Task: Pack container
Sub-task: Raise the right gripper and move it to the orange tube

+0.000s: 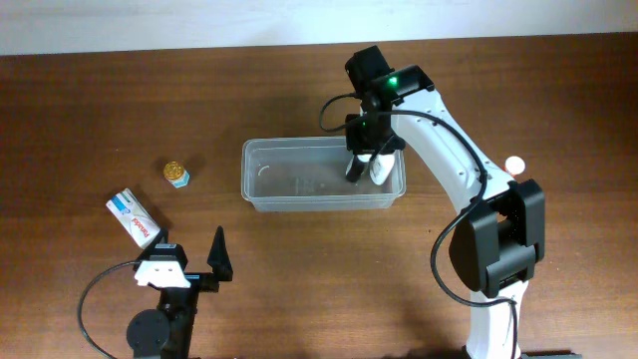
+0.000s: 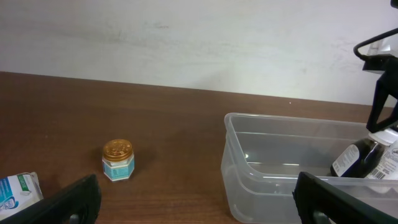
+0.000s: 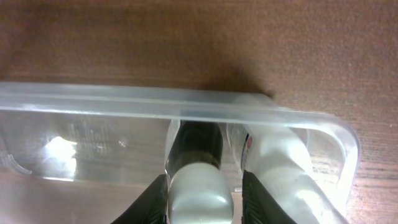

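Since dark bottle [image 3: 198,142] tilts at right end of container [image 1: 299,144], mid-table, beside white bottle [image 3: 280,158], letting go risks topple onto neighbour. Right gripper [image 3: 205,194] flanks cap [image 3: 199,186], clamped or loose unclear. Left gripper [image 2: 199,210] spread wide, empty.

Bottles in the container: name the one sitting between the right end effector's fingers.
The dark bottle with the pale cap; the white bottle sits beside it, outside the fingers, nearer the container's end wall.
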